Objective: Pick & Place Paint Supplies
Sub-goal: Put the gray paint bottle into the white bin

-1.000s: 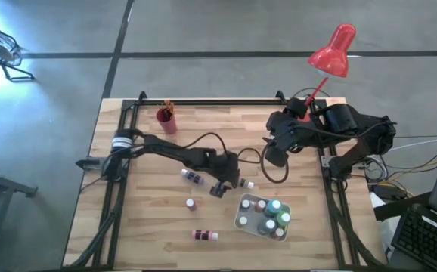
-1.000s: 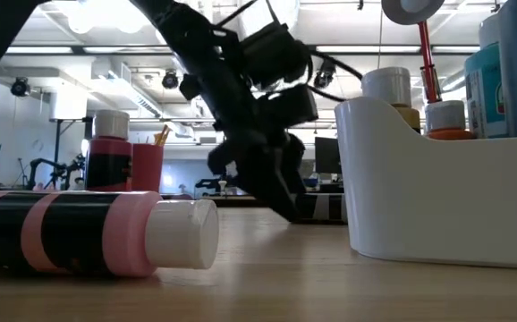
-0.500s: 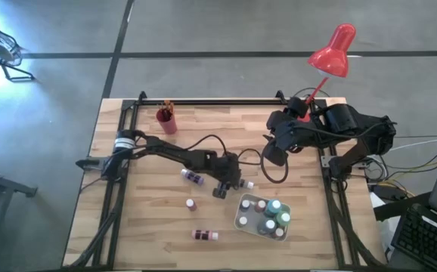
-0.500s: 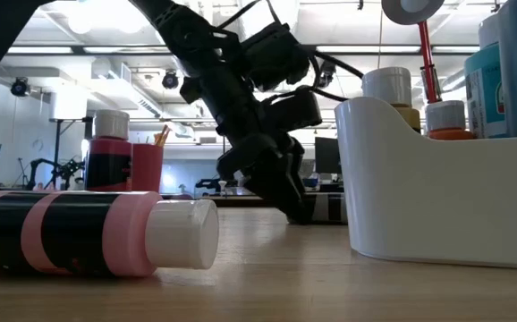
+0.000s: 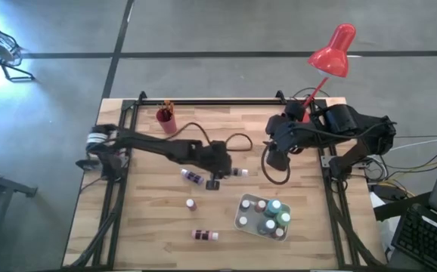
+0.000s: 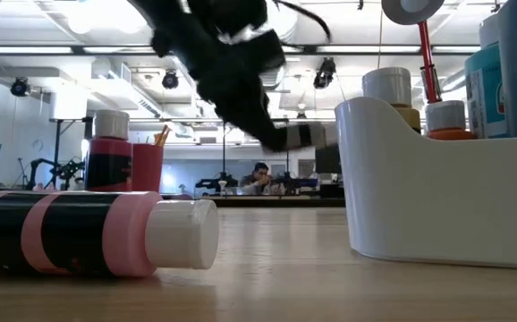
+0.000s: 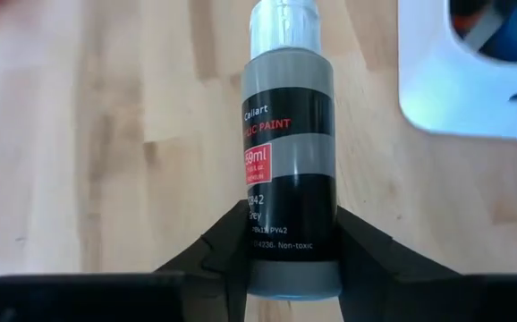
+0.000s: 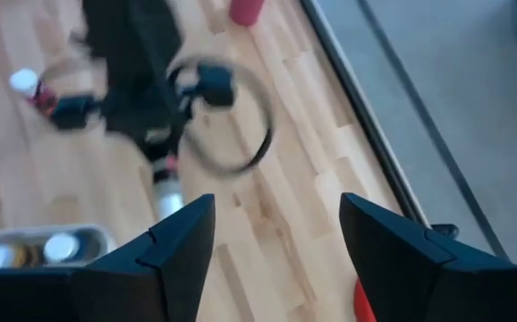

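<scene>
Mid-table: left gripper [image 7: 290, 268] clamped on grey paint bottle [image 7: 289, 170], lifted off wood. Right gripper [image 8: 276, 246] parked near red lamp [image 5: 332, 51], fingers apart, nothing held.

Left arm stretched from the table's left edge toward the middle, left gripper [image 7: 290, 268] clamped on the lower end of a grey paint bottle [image 7: 289, 170], fingers [image 7: 370, 259] pressed against both its sides. Right arm folded near the right edge, right gripper [image 8: 276, 241] with fingers spread apart, holding nothing.
</scene>
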